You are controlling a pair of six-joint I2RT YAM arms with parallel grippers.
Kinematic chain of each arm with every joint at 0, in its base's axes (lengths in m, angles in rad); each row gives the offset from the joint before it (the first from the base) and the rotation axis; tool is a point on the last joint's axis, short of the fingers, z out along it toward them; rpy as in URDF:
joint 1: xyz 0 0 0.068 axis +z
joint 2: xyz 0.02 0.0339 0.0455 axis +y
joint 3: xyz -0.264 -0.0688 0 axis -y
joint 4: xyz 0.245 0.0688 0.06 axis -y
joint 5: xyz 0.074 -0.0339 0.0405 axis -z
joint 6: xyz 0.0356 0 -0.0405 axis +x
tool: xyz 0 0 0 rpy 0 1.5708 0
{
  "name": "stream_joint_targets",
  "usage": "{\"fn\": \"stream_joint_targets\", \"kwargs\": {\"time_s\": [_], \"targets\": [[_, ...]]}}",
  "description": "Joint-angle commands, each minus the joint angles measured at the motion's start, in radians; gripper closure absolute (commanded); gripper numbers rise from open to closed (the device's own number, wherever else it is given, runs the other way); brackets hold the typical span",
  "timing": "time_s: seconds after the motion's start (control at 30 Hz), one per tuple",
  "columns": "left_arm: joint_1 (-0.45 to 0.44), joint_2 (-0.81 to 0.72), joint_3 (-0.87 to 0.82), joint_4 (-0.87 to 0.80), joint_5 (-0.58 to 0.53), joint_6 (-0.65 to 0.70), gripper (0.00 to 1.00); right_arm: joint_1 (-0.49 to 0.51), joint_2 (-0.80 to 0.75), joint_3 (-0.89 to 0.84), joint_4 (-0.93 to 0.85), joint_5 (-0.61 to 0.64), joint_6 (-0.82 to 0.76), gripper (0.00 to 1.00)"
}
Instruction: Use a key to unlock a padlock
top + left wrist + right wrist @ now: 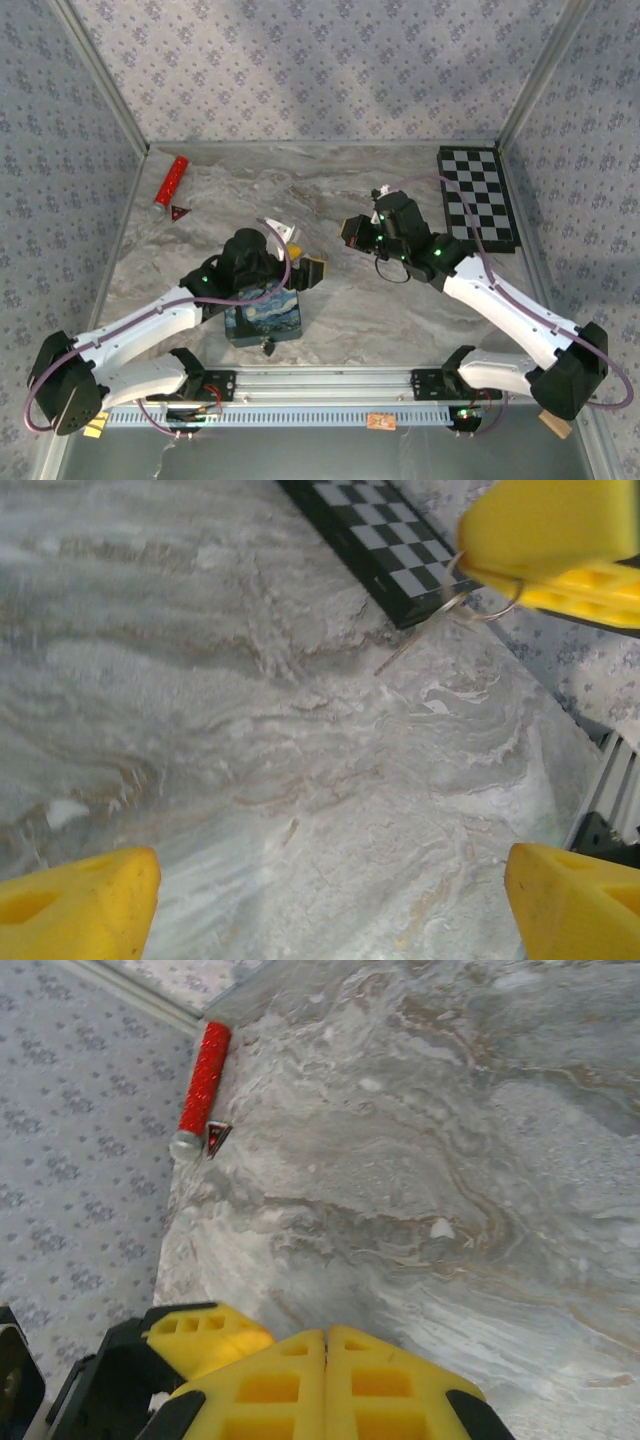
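Note:
The padlock (268,347) is a tiny blackish lump lying just in front of the blue painted tin (265,317), under my left arm. Mid-table, my left gripper (303,252) (330,905) stands open with only bare marble between its yellow fingers (80,900). My right gripper (351,232) (327,1360) faces it from the right, pads pressed together. In the left wrist view a wire ring and thin key (418,637) hang from those shut yellow fingers (545,530). The key is hidden in the right wrist view.
A red cylinder (170,180) (203,1078) and a small dark-red triangle (180,210) (216,1138) lie at the back left. A black-and-white chessboard (480,198) (380,540) lies at the back right. Patterned walls enclose the marble table (350,310).

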Motion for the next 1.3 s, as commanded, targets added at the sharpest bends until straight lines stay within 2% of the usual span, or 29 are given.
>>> {"fn": "stream_joint_targets", "kwargs": {"time_s": [0.0,0.1,0.2,0.3,0.37,0.53,0.67,0.73,0.9,1.27], "targets": [[0.000,-0.027,-0.031,0.158,0.043,0.211,0.12,0.026,0.008,0.055,-0.026,-0.042,-0.056,1.00],[0.002,-0.050,-0.098,0.284,0.083,0.336,0.13,0.044,0.005,0.069,-0.026,-0.042,-0.069,1.00],[0.011,-0.044,-0.098,0.293,0.131,0.434,0.15,0.060,0.004,0.090,-0.029,-0.056,-0.093,1.00],[0.015,-0.033,-0.091,0.311,0.166,0.483,0.28,0.078,0.004,0.107,-0.035,-0.065,-0.112,1.00],[0.017,-0.030,-0.091,0.339,0.159,0.497,0.37,0.090,0.001,0.113,-0.032,-0.076,-0.127,1.00],[0.018,-0.004,-0.062,0.328,0.136,0.533,0.42,0.112,-0.008,0.115,-0.026,-0.081,-0.152,1.00],[0.019,0.001,-0.054,0.325,0.145,0.545,0.59,0.120,-0.011,0.114,-0.022,-0.077,-0.162,1.00],[0.019,0.001,-0.053,0.332,0.148,0.546,0.64,0.122,-0.011,0.110,-0.015,-0.080,-0.164,1.00],[0.021,-0.005,-0.056,0.344,0.163,0.547,0.70,0.125,-0.004,0.108,-0.015,-0.087,-0.164,1.00],[0.024,-0.030,-0.056,0.317,0.163,0.557,0.91,0.126,0.003,0.095,-0.004,-0.072,-0.153,1.00]]}}
